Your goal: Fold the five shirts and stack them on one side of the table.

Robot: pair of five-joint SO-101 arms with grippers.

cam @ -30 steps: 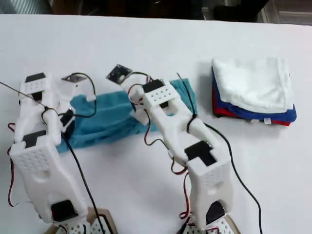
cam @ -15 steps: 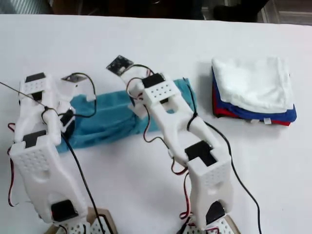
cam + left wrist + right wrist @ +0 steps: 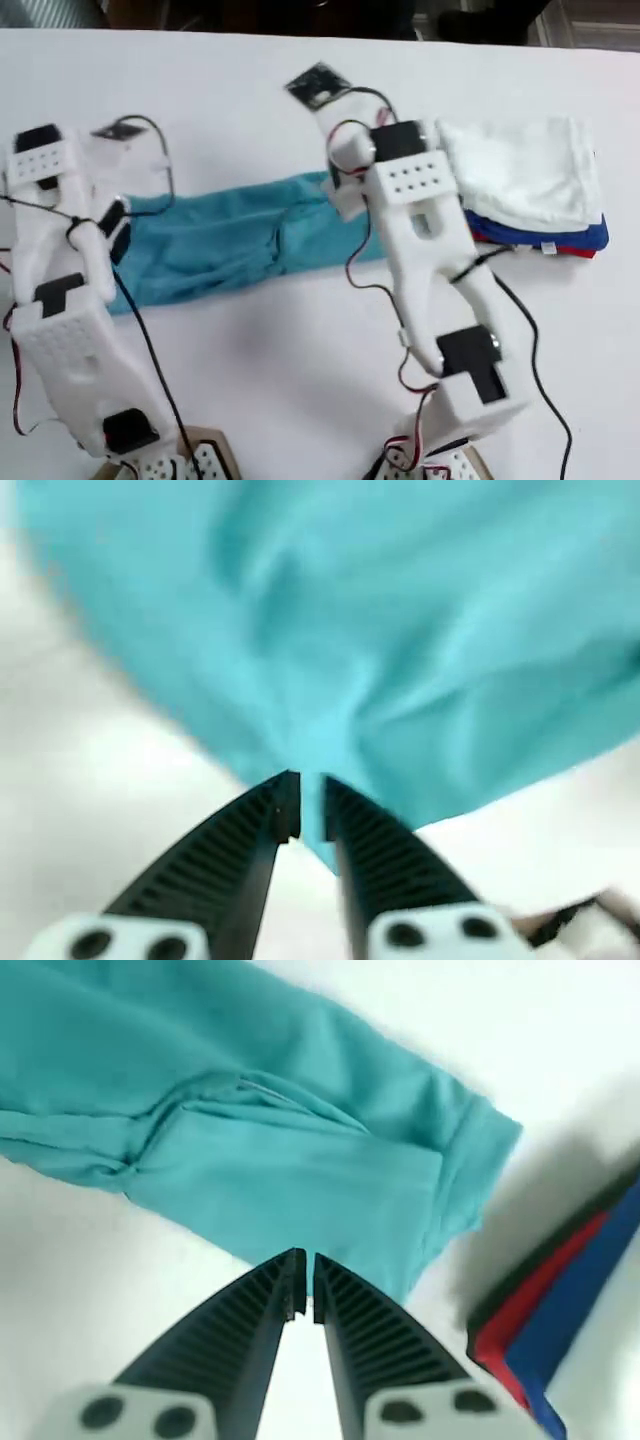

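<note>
The white counter point(image 3: 300, 390) carries two lots of cloth. A teal shirt point(image 3: 230, 235) lies drawn out in a long, wrinkled band across the counter's middle, running from the left side toward the right, with creases gathered near its centre. Near its right end sits a stack of folded shirts point(image 3: 520, 175), with a white one point(image 3: 540, 160) on top, a blue one point(image 3: 575, 238) under it and a red edge point(image 3: 505, 243) beneath that. The left arm's base point(image 3: 150, 462) and the right arm's base point(image 3: 440, 462) stand at the counter's near edge, well apart from each other
</note>
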